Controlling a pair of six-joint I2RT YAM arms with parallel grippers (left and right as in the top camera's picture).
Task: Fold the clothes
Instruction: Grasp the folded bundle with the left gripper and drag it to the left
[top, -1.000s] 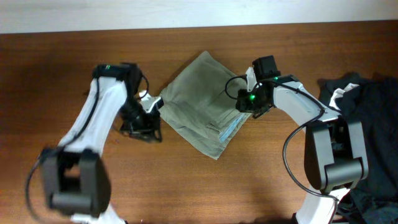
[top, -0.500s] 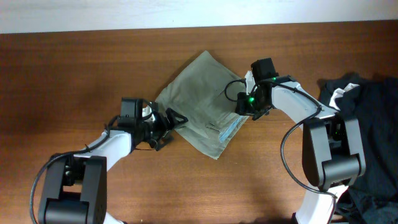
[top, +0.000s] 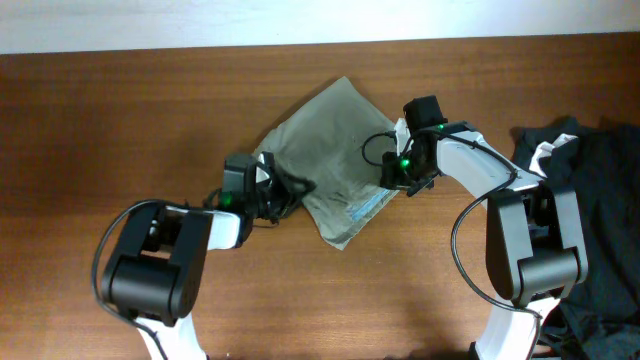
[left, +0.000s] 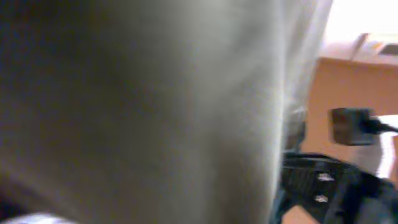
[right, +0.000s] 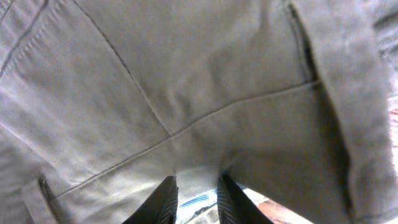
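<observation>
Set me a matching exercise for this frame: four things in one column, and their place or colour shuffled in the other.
Column A
1. shorts
2. dark clothes pile
3. left claw
4. right claw

Column B
a. black, heaped at the right end of the table
b. at the edge of the shorts nearer the dark pile
c. khaki, lying mid-table
d. at the edge of the shorts away from the dark pile

Pairs: 1-c, 2-a, 3-d, 4-b
</observation>
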